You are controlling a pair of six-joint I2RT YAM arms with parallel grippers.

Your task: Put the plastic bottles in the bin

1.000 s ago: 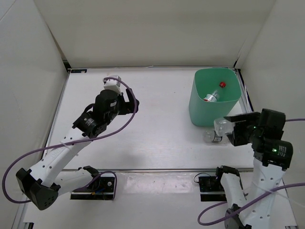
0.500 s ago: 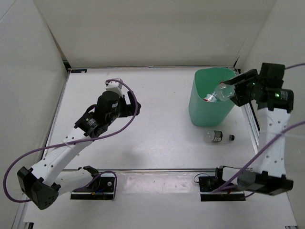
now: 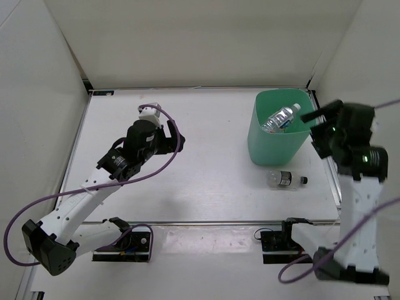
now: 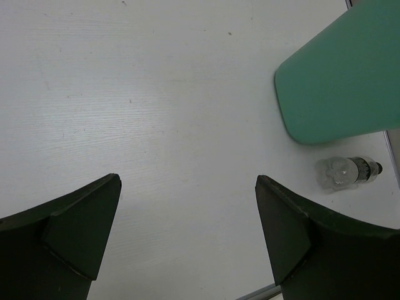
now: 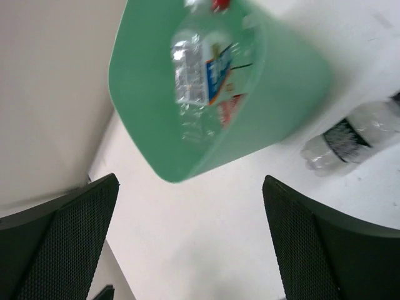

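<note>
Right pincer (image 5: 190, 184) just went from pinching a bottle to spread and empty, at the bin (image 3: 275, 150) rim. That bottle (image 3: 281, 117) now lies inside, just ahead of the pincer, over the red-capped one (image 5: 219, 5). Two in. The dark-capped bottle (image 3: 285, 180) is left on the surface (image 3: 206, 156), near side of the pincer, beside the bin. Left pincer (image 4: 187, 187) spread, far off.

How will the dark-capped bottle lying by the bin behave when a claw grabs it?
The dark-capped bottle lies on its side on the table, so a sideways nudge would probably roll it. It is small clear plastic, so likely light, and its thin-looking walls may buckle under a firm pinch.
</note>
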